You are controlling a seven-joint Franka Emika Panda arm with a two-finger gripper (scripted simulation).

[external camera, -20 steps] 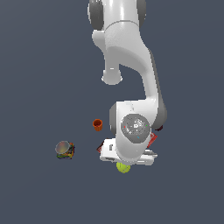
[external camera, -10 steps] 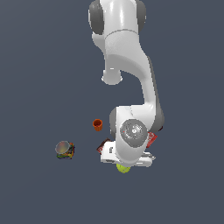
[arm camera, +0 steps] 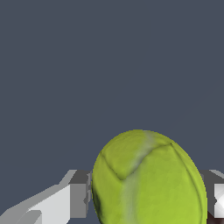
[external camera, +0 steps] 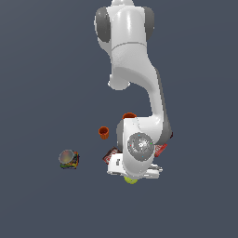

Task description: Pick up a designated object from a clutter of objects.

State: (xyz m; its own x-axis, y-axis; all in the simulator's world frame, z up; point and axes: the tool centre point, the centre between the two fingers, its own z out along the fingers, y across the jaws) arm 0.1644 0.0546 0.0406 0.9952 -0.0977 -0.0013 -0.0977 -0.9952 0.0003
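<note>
The yellow-green tennis ball (external camera: 131, 180) peeks out from under the white hand in the exterior view. In the wrist view the ball (arm camera: 148, 179) fills the space between my two fingers, and both grey fingertips (arm camera: 79, 199) touch its sides. My gripper (external camera: 134, 174) is directly over the ball and shut on it. The rest of the clutter lies around the hand; the blue cylinder and the dark purple ball are hidden.
A small orange cup (external camera: 103, 132) and a larger orange cup (external camera: 129, 115) stand beyond the hand. A multicoloured can (external camera: 69, 159) lies apart toward the exterior view's left. A brown-red packet (external camera: 109, 155) and a red packet (external camera: 161, 149) stick out beside the hand.
The wrist has shifted slightly toward the bottom of the exterior view. The ball stays in about the same place under the hand.
</note>
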